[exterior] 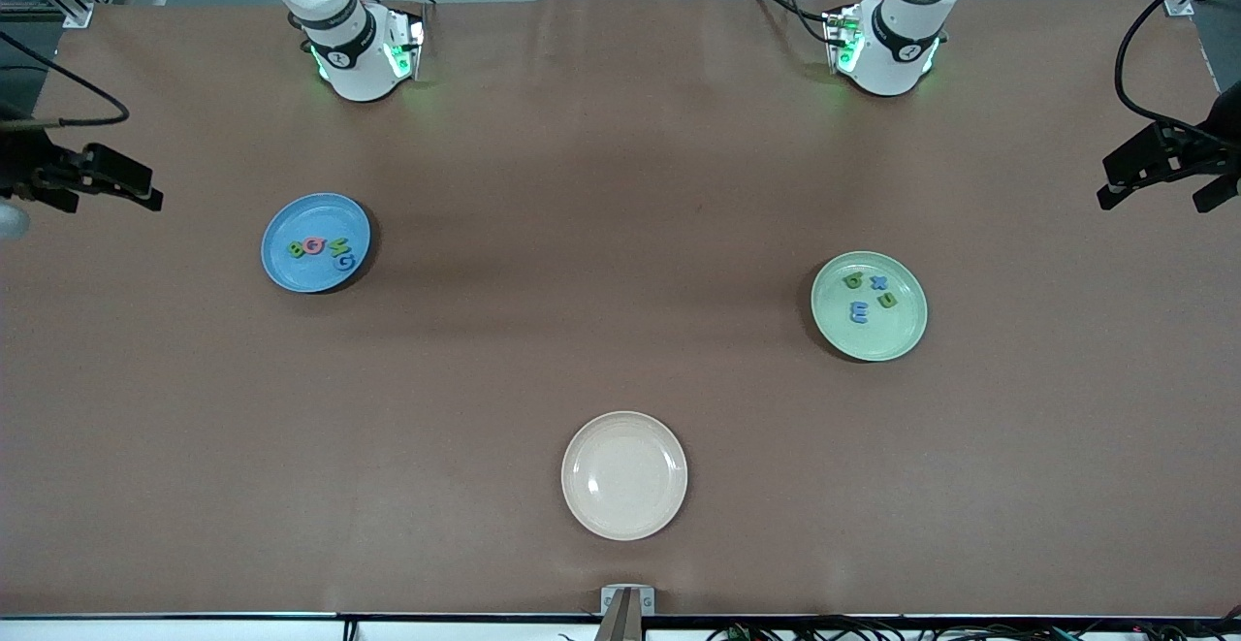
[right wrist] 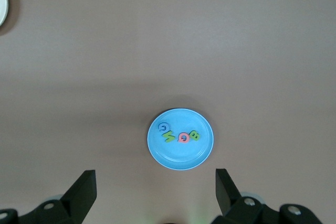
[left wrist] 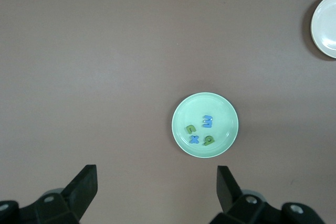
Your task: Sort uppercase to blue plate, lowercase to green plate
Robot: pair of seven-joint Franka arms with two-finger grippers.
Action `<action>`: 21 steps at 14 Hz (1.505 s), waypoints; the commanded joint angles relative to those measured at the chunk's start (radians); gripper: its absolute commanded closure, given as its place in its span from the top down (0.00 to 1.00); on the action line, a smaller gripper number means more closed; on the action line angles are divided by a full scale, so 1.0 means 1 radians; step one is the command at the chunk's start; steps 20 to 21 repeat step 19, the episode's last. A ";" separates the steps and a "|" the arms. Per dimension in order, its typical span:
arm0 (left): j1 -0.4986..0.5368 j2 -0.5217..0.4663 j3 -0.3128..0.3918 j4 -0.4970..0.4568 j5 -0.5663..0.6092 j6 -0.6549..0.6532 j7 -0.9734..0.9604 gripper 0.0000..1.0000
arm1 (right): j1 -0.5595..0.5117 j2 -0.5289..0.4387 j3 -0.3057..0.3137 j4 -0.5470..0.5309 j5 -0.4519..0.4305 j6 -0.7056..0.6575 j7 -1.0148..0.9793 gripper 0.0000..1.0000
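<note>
Brown tabletop (exterior: 620, 137); cream plate (exterior: 624, 475) nearest the front camera. Farther than it, blue plate (exterior: 316, 241) holds the uppercase (exterior: 323, 250) in a row; green plate (exterior: 869, 305) holds the lowercase (exterior: 870, 293). Left gripper (left wrist: 155, 192) waits, right gripper (right wrist: 153, 195) moves, both high, wide open, empty

Foam letters B, G, N, G lie on the blue plate (exterior: 291, 277); m, x on the green plate (exterior: 897, 336)

- A cream-white plate (exterior: 624, 475) is set on the table, nearer to the front camera than the two coloured plates and roughly midway between the table's two ends; nothing is seen lying in it.
- The whole tabletop is plain brown.
- A small grey bracket (exterior: 626, 600) is fixed at the table's near edge, just below the cream-white plate.
</note>
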 commanded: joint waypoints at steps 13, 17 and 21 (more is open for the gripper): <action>0.004 -0.012 0.002 0.007 -0.017 -0.008 0.015 1.00 | -0.008 -0.105 0.002 -0.100 -0.041 0.022 -0.013 1.00; 0.004 -0.012 0.002 0.007 -0.015 -0.008 0.012 1.00 | -0.008 -0.106 0.001 -0.099 -0.029 0.027 -0.011 1.00; 0.004 -0.012 0.002 0.007 -0.015 -0.008 0.012 1.00 | -0.008 -0.108 0.001 -0.096 -0.028 0.027 -0.011 1.00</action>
